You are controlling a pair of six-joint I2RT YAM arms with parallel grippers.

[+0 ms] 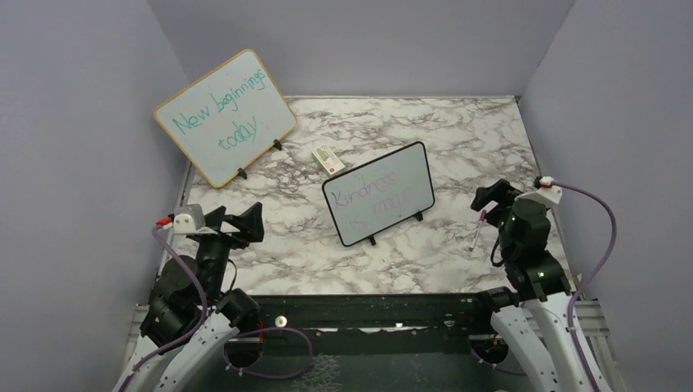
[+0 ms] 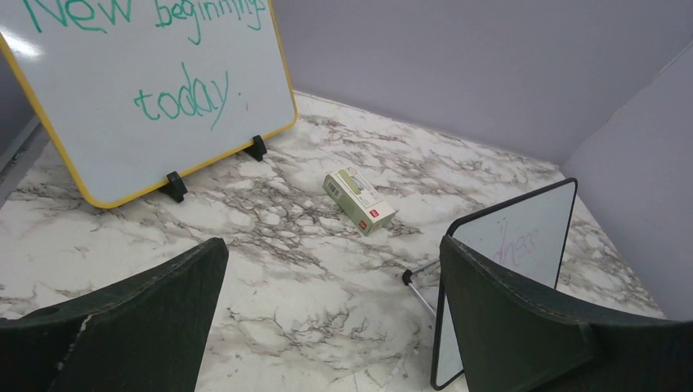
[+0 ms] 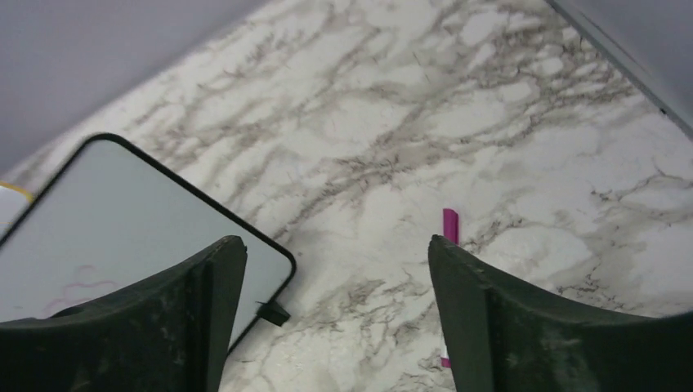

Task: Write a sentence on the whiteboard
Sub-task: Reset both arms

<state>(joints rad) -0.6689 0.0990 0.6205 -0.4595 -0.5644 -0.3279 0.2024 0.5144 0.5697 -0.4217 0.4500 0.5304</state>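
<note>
The left gripper hangs with its jaws spread wide, holding nothing. Ahead of it and to its left leans the wood-framed board; ahead and to its right lies a small box. Between the two grippers the whiteboard stands on its little feet, the sentence faint across it in two lines. It looks light, stiff and easily tipped, so steady it by the frame edge. The pink marker lies on the desk just beneath the right gripper, whose jaws stand apart and empty. Slim and smooth, it may roll; take it mid-barrel.
</note>
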